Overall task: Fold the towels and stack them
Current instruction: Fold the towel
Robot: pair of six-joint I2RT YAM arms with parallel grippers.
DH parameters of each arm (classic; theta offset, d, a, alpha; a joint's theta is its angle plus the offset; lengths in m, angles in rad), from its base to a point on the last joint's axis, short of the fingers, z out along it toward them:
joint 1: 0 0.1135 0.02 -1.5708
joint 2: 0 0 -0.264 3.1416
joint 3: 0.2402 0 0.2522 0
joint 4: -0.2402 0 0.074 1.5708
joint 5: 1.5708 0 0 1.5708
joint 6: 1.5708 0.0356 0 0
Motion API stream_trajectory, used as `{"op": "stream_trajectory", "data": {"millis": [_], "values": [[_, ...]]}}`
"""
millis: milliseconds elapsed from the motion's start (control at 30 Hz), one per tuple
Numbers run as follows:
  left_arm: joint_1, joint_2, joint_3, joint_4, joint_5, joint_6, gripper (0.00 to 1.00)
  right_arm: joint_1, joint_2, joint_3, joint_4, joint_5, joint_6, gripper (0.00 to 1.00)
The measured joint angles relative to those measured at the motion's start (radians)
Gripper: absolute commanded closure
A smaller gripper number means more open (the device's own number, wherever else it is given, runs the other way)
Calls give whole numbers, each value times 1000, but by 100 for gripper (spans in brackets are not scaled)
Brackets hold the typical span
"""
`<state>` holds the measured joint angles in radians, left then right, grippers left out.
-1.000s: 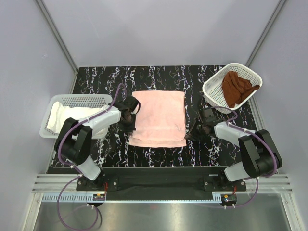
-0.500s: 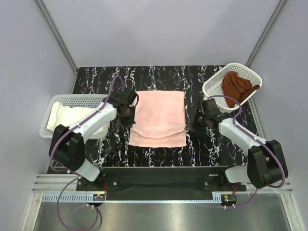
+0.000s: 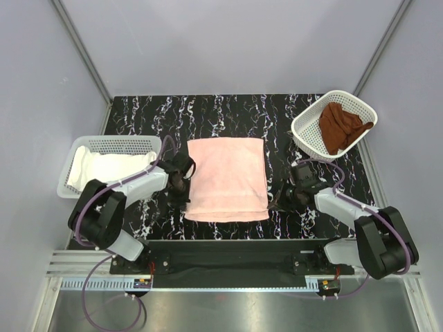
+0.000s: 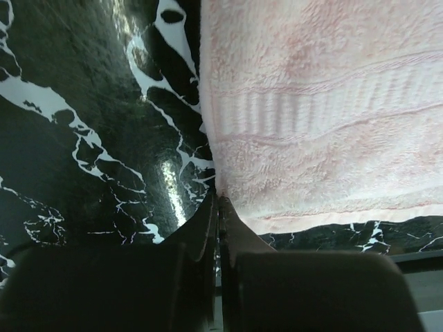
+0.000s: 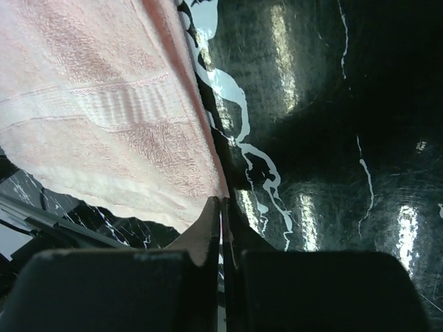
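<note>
Lab cell: plain grey walls [image 3: 228, 41], aluminium frame [image 3: 83, 50].

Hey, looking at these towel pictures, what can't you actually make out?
1. Whether the left claw and right claw pinch the pink towel: shut fingers hide contact, wrist views.
2. Layers of the pink towel: top view shows only its upper face.
3. Part of the white towel in the left basket: left arm covers it, top view.
4. Whether the brown towel is one or several: bunched in the right basket, top view.
</note>
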<state>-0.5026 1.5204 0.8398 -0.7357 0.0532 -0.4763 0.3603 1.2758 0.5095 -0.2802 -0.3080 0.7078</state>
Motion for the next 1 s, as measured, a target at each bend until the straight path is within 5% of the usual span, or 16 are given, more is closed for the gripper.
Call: {"op": "stream_trajectory", "data": {"millis": [467,667,833,1000], "values": [[-1,-135,292,-99,-3,0,100,1,-156,232,-152,8,-50,100],[-4,-269,104,-74,18,-26,100,2,-325,106,-186,-6,-51,100],[-6,-226,-97,-31,51,-53,100,2,-337,-68,-166,-26,-19,100],[-25,-167,-128,6,64,-61,100,3,-295,-106,-154,-26,2,100]]}}
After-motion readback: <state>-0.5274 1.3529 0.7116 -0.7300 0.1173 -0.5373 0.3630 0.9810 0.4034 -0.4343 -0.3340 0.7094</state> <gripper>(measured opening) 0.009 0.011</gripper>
